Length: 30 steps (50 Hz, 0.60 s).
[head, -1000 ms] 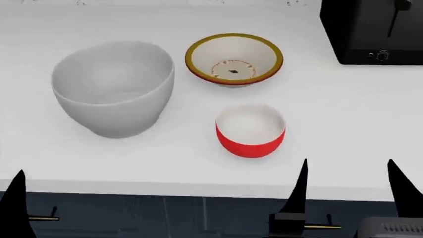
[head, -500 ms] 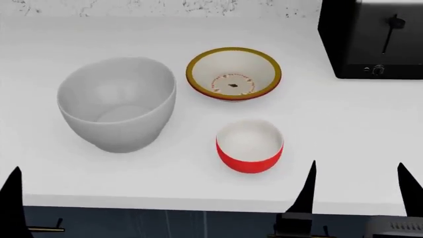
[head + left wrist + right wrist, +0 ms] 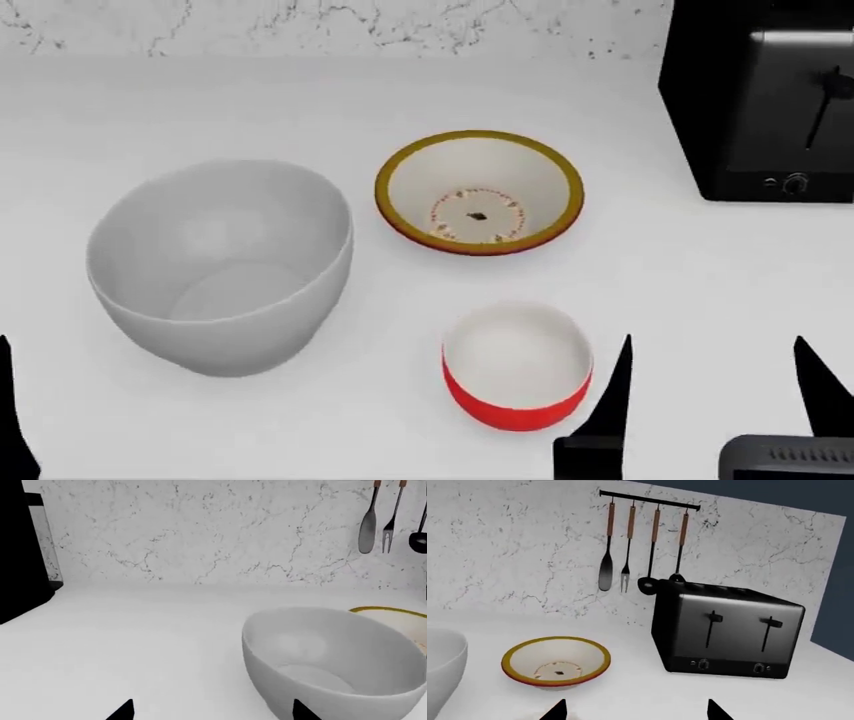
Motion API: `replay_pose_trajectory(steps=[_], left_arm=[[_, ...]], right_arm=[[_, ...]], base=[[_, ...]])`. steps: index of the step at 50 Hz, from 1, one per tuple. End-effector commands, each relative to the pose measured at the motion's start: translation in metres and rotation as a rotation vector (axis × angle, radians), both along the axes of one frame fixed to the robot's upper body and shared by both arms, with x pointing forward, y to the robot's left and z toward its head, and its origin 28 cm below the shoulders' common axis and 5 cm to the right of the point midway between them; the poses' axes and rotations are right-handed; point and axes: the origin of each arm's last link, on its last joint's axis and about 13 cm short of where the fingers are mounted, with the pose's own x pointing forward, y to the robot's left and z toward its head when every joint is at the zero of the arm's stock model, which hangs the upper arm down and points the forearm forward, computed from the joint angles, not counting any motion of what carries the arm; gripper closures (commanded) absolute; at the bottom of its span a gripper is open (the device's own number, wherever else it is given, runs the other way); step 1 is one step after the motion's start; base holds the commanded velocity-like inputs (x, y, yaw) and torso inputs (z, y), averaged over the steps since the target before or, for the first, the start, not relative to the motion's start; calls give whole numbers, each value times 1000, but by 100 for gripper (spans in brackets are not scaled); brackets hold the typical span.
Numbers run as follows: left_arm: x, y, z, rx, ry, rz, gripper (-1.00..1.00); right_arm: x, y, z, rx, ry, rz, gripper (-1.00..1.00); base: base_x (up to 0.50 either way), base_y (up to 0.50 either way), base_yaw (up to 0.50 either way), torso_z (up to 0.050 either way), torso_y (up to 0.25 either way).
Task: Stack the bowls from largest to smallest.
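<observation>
At 5 o'clock in head view, R gripper (image 3: pixel 714 385) w/ fingers spread wide, nothing between them, two dark tips poking up over countertop (image 3: pixel 694 280). L gripper: only one dark tip at 7 o'clock edge of head view; in L wrist view both tips (image 3: pixel 123 710) well apart, so open wide, empty.

Just beside R gripper's inner finger, toward 9 o'clock of it: small bowl (image 3: pixel 518 366), red outside, white inside, upright; touching or not, can't tell. At 12 o'clock from small bowl, near but apart: medium bowl (image 3: pixel 478 192), cream w/ mustard-yellow rim, red-dotted ring inside, upright. At 9 o'clock from both: big bowl (image 3: pixel 220 265), plain light grey, deep, leaning a bit, close to medium bowl's rim; gap unclear. All three separate on countertop, none stacked.

At 2 o'clock in head view: black toaster (image 3: pixel 767 100), two levers seen in R wrist view, well apart from bowls. Behind, marble backsplash (image 3: pixel 507 555) w/ utensil rail (image 3: pixel 649 500): spatula, fork, ladles hanging.
</observation>
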Motion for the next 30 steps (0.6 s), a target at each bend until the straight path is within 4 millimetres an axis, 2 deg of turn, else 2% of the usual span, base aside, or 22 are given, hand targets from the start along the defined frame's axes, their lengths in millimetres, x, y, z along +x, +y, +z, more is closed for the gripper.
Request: replay_pose_trajectory(steps=[1,22,25,27,30], left_arm=[[-2,7,1,13,-2,39,-100],[-3,12,1,21,12,66,-100],[-3,12,1,25,21,69,-100],[-4,12,2,27,19,68,-100],[-3,14,2,25,22,76,-100]], right_arm=[[2,-2,0,-17,-17,-20,-100],[4,-3,-2,17,15,-24,-100],[10,-4,-4,51,50,-21,-100],[21,-9,-4,42,71,-34,-100],[37,-12,9,84,137,38,-100]], base=[[500,74,0,0,0],[490,133,0,0,1],[0,0,0,0,4],[0,0,0,0,0],[0,0,0,0,0]])
